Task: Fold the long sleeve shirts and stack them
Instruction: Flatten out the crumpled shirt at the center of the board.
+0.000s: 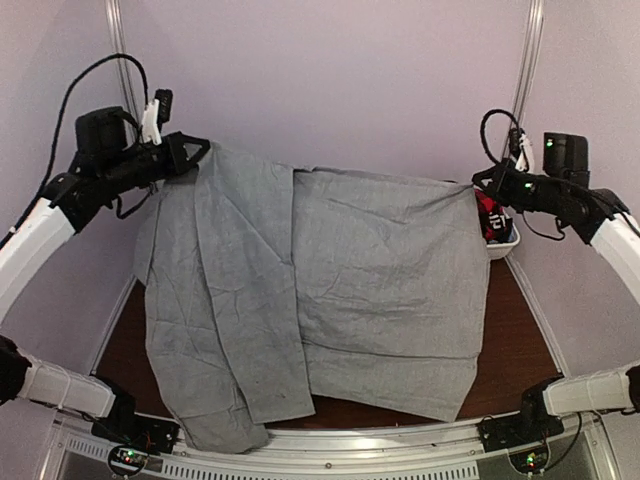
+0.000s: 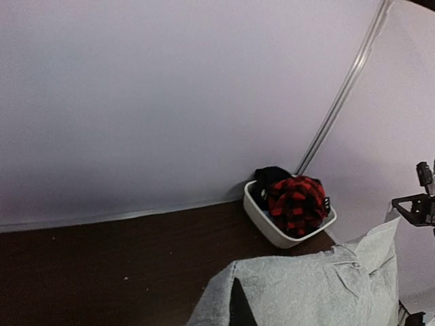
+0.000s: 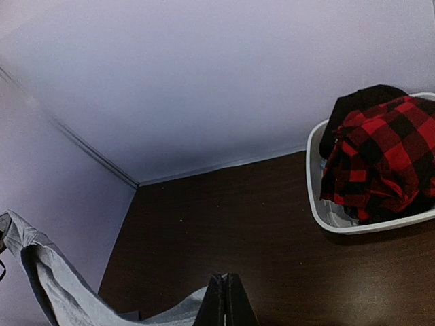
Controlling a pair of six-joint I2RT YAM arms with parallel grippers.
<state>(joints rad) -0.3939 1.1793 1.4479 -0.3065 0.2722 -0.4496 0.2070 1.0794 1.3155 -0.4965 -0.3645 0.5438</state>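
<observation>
A light-grey long sleeve shirt point(image 1: 320, 290) hangs spread between my two grippers, its lower part hanging above the table. One sleeve is folded down across its left half. My left gripper point(image 1: 198, 150) is shut on the shirt's far left corner, and in the left wrist view the grey cloth point(image 2: 306, 285) wraps one dark finger point(image 2: 238, 307). My right gripper point(image 1: 480, 183) is shut on the far right corner. In the right wrist view its fingers point(image 3: 217, 305) are pressed together, with grey cloth point(image 3: 170, 316) beside them.
A white basket point(image 1: 503, 245) stands at the far right of the brown table point(image 1: 515, 340), holding red-and-black checked cloth point(image 3: 387, 156) and something black. The basket's rim point(image 2: 262, 217) is close behind the shirt's right corner. Pale walls enclose the table at the back and sides.
</observation>
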